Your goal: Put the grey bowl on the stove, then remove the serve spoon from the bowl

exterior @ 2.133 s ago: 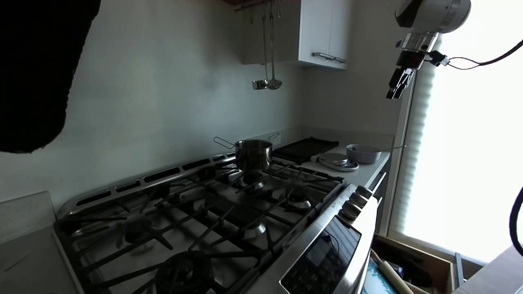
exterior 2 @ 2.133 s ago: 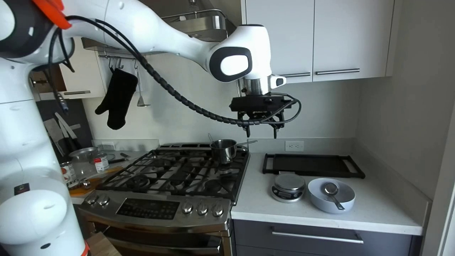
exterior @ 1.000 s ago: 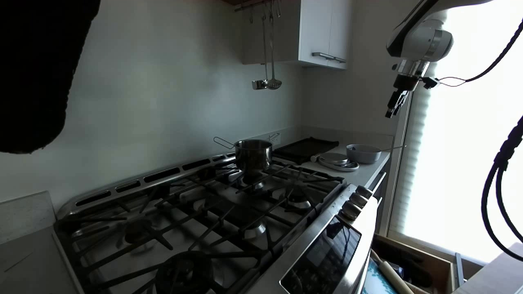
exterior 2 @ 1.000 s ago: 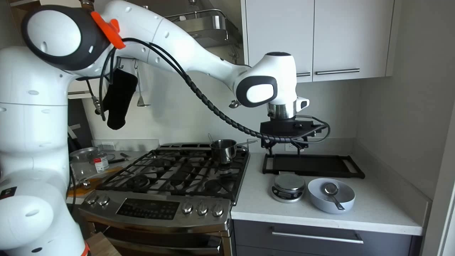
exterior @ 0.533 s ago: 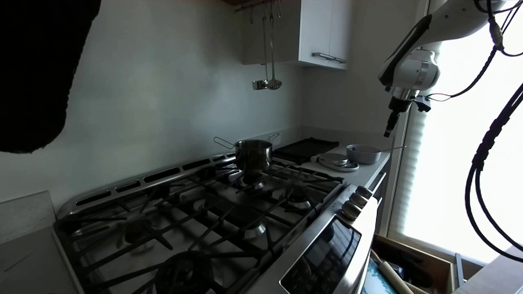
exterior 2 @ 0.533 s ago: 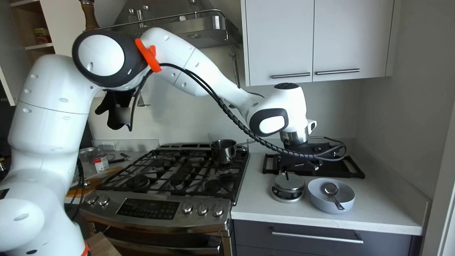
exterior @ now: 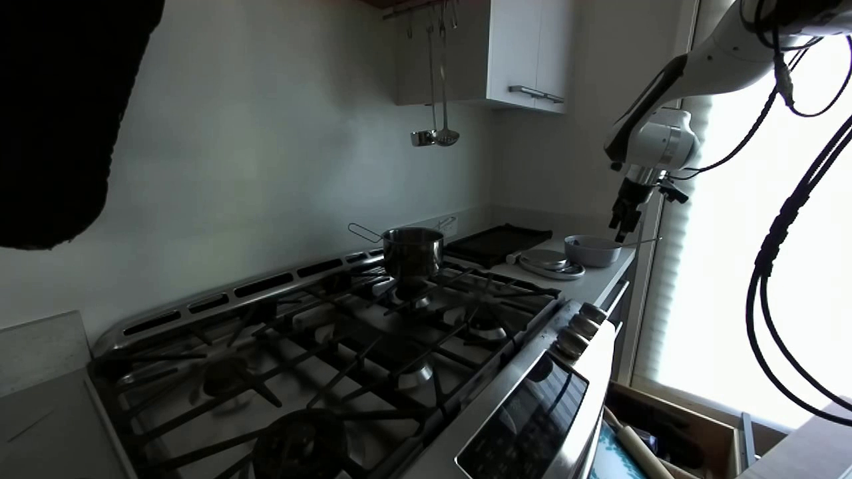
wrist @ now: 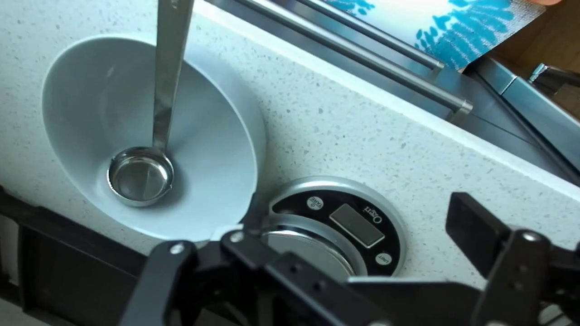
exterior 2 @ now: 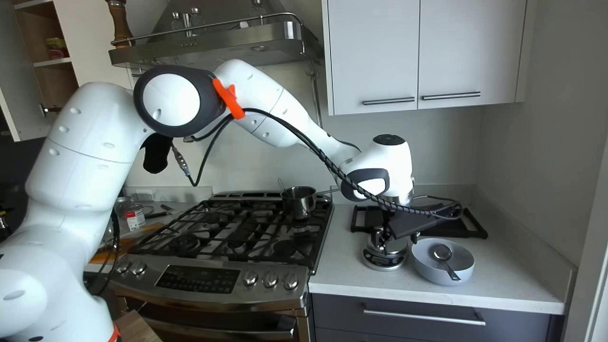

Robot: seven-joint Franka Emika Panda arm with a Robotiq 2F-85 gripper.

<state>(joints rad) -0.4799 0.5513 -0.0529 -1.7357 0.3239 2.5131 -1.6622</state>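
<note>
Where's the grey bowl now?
In an exterior view, the grey bowl is in the picture's right half, on the counter, just right of the kitchen scale, with the spoon in it.

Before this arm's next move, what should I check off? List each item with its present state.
1. Gripper open: ok, jaws apart.
2. Gripper aligned with the grey bowl: not ok; the wrist view shows the kitchen scale between its jaws.
3. Gripper off the bowl's rim: ok, clear of it.
4. Serve spoon in the bowl: ok.
5. Stove free of other cookware: not ok; a steel pot stands near the back.
</note>
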